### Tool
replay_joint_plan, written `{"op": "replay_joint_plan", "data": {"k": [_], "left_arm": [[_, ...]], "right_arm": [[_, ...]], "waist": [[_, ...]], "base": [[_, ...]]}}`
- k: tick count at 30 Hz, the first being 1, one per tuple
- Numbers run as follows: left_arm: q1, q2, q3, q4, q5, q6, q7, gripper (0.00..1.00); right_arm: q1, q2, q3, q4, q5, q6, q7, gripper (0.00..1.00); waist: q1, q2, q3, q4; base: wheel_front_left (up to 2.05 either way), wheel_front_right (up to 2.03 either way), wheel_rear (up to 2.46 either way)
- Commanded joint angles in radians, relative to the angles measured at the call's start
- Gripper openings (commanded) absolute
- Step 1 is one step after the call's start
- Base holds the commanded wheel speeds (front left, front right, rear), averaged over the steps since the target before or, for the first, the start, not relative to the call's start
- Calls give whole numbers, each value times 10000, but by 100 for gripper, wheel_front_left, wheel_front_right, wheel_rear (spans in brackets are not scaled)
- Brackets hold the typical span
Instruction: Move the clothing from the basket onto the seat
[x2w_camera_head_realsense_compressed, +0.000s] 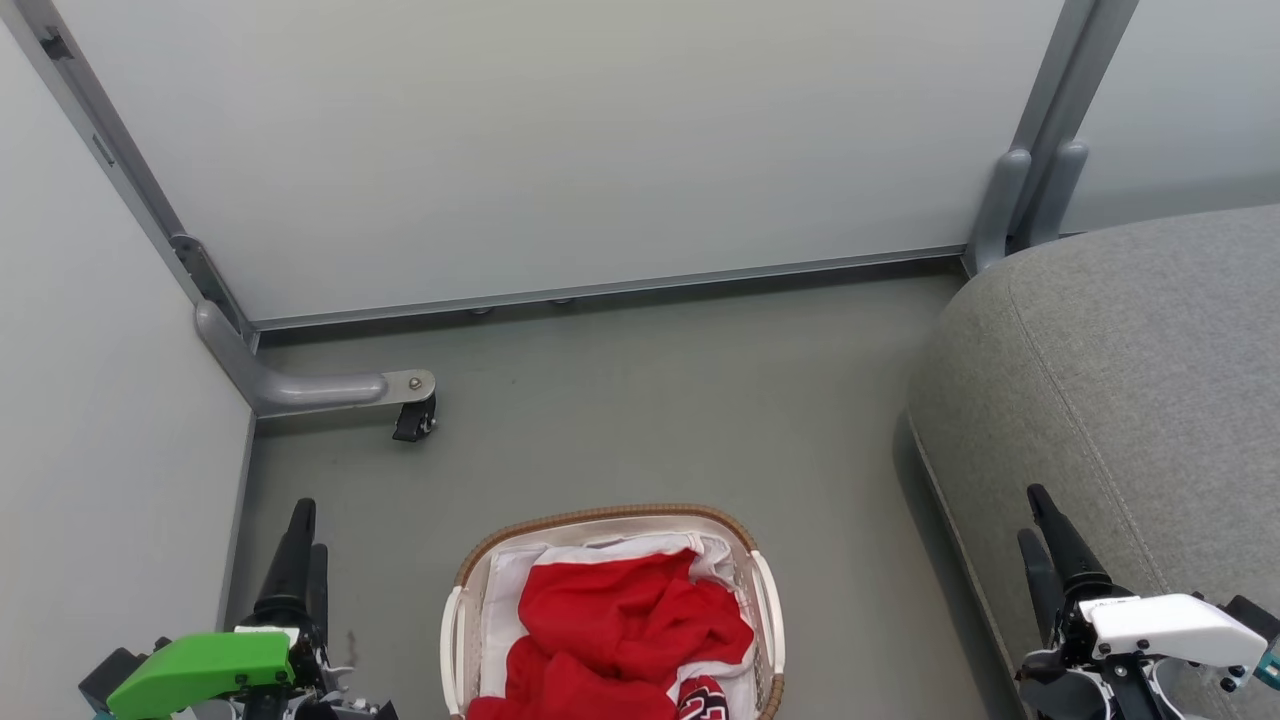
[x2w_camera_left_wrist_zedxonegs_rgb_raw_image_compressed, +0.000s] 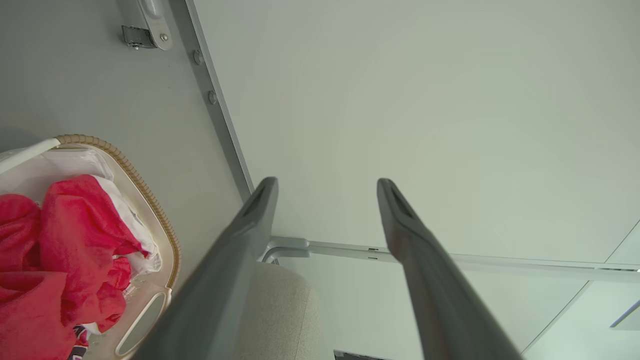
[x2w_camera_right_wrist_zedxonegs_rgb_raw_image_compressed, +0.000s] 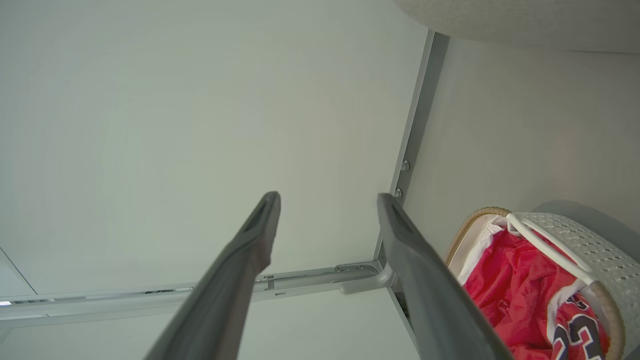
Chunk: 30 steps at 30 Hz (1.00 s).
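Observation:
The clothing (x2w_camera_head_realsense_compressed: 620, 620), crumpled red fabric with white trim, lies piled in the basket (x2w_camera_head_realsense_compressed: 600, 515), which stands on the floor at the bottom centre of the head view. A black-and-white number shows on it at the lower edge. The grey seat (x2w_camera_head_realsense_compressed: 1150, 370) fills the right side, apart from the basket. My left gripper (x2w_camera_head_realsense_compressed: 308, 530) is left of the basket, open and empty. My right gripper (x2w_camera_head_realsense_compressed: 1032, 512) hangs open over the seat's front edge. In the left wrist view, the left gripper (x2w_camera_left_wrist_zedxonegs_rgb_raw_image_compressed: 327, 181) points at a pale panel, with the clothing (x2w_camera_left_wrist_zedxonegs_rgb_raw_image_compressed: 55, 240) at the left. In the right wrist view, the right gripper (x2w_camera_right_wrist_zedxonegs_rgb_raw_image_compressed: 328, 195) is likewise open, with the clothing (x2w_camera_right_wrist_zedxonegs_rgb_raw_image_compressed: 510, 280) at the lower right.
Pale partition panels (x2w_camera_head_realsense_compressed: 560, 150) close off the back and left. A grey metal foot with a black caster (x2w_camera_head_realsense_compressed: 412, 420) juts onto the grey floor (x2w_camera_head_realsense_compressed: 650, 400) at the left corner. Another grey bracket (x2w_camera_head_realsense_compressed: 1010, 215) stands behind the seat.

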<state>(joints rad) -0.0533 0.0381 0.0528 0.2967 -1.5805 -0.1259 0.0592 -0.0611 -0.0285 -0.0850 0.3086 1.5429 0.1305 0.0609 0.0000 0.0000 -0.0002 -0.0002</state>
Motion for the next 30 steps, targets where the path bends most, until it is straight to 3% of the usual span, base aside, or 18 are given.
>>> {"op": "replay_joint_plan", "data": {"k": [1, 13, 30], "left_arm": [[-68, 40, -103, -190, 227, -11, -118, 100], [-101, 58, -352, -467, 1948, -19, -632, 100], [-212, 82, -703, -998, 5625, 262, -1258, 100]], "right_arm": [[-58, -86, 3, -106, -285, 0, -119, 100], [-48, -115, -92, -507, -2607, 1, -637, 100], [-71, -150, -6, -1253, -6178, 1, -1268, 100]], "waist": [[0, 0, -2, 1], [0, 0, -15, 13], [0, 0, 76, 51]], "base": [[0, 0, 0], [0, 0, 0], [0, 0, 0]]}}
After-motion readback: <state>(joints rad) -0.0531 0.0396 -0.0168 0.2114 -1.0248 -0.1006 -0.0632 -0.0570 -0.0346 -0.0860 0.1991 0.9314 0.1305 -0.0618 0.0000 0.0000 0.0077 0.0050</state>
